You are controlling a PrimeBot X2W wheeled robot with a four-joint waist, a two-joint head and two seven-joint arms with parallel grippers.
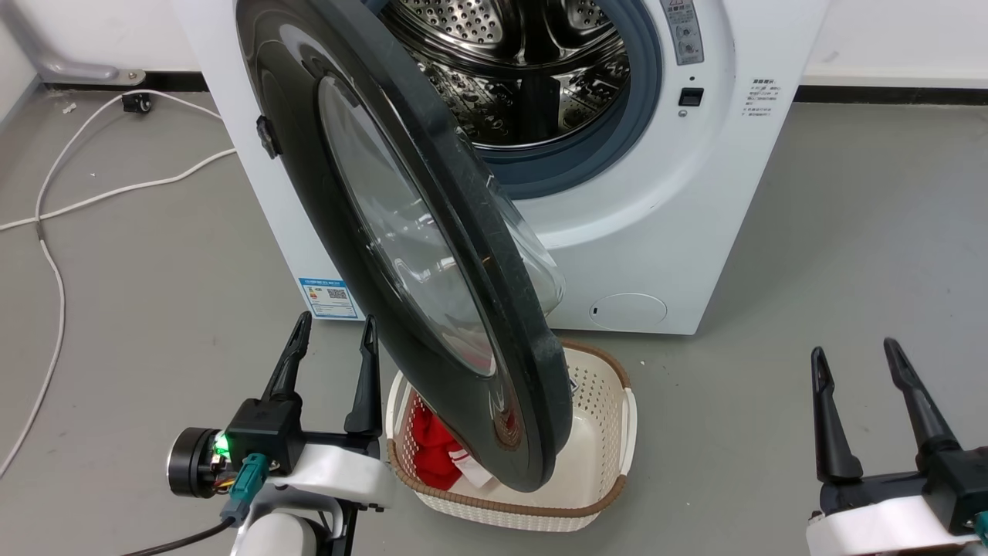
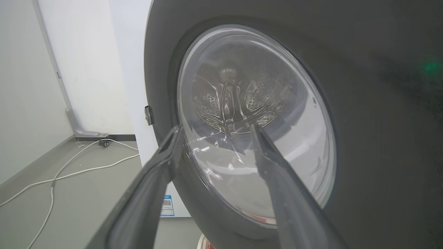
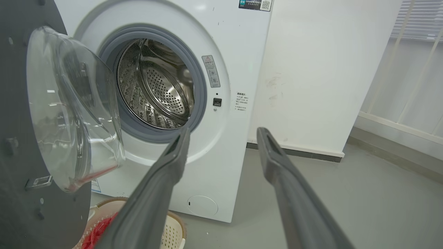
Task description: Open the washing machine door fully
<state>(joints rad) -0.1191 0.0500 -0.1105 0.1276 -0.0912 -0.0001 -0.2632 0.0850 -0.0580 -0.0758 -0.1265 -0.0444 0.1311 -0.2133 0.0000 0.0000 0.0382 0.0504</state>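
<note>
At white boxy washing machine [image 1: 656, 232]: round glossy black door [image 1: 409, 255] swung half-open, edge pointed robotward.
Left gripper [image 1: 336, 320], right gripper [image 1: 853, 347]: held wide.

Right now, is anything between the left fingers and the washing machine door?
Nothing visible does. The left gripper, fingers open, faces the washing machine door with only air between; the laundry basket sits beneath the door.
</note>
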